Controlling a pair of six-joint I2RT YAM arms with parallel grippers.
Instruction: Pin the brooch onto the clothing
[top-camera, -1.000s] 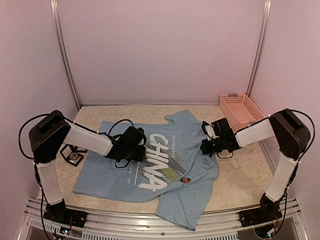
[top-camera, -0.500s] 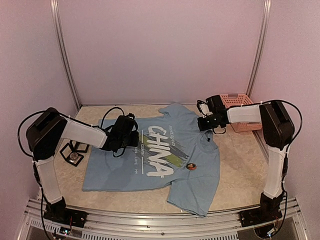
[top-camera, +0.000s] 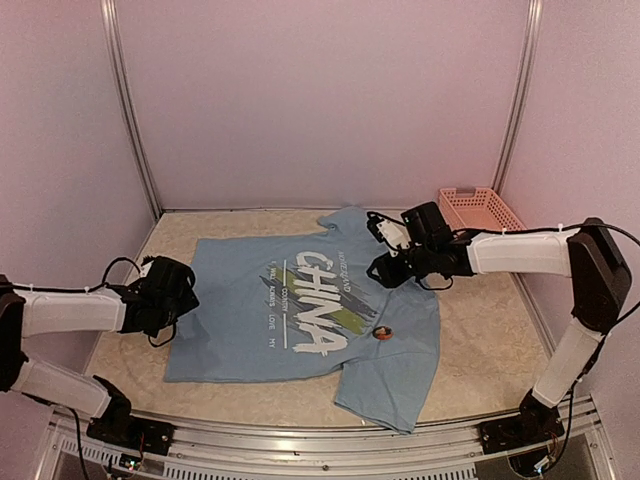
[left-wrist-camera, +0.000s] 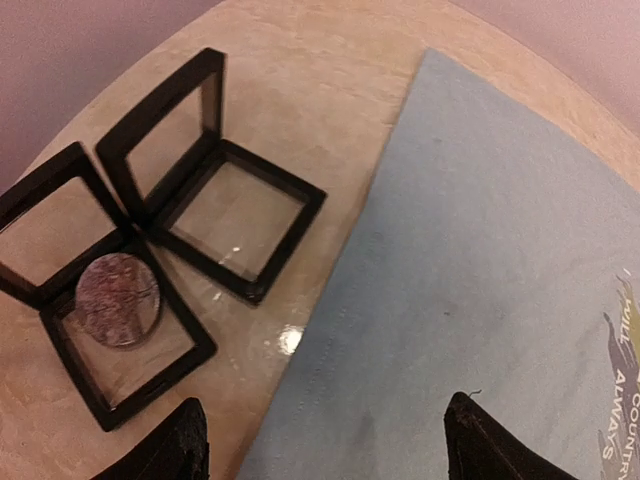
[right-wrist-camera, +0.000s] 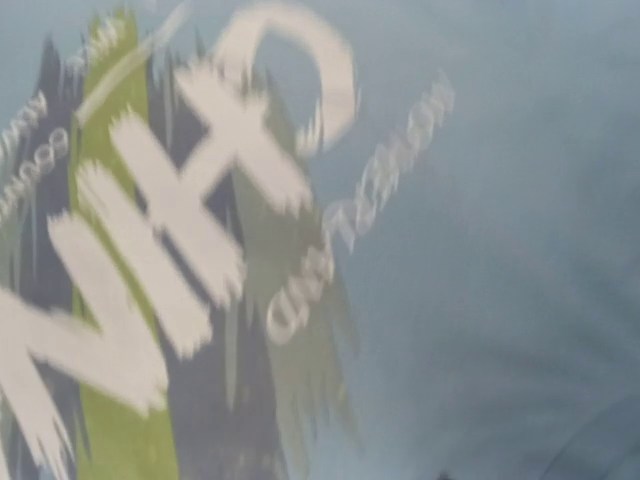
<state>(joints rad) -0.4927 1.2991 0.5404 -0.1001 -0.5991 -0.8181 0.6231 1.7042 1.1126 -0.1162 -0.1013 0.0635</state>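
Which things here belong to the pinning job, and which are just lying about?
Job:
- shirt
- brooch, lying on the shirt

Lying about:
- basket
- empty case
- second case, holding a disc

The light blue short-sleeved fabric T-shirt (top-camera: 225, 330) is displaying large white "CHINA" lettering over grey-green streaks. The small round brooch (top-camera: 381, 332) is showing brown-orange. The slatted plastic basket (top-camera: 480, 205) is presenting pink. The square black frames (left-wrist-camera: 214, 95) are carrying clear panes, and the round disc (left-wrist-camera: 117, 300) is showing speckled silver-grey. The tabletop (top-camera: 480, 340) is appearing beige and marbled.
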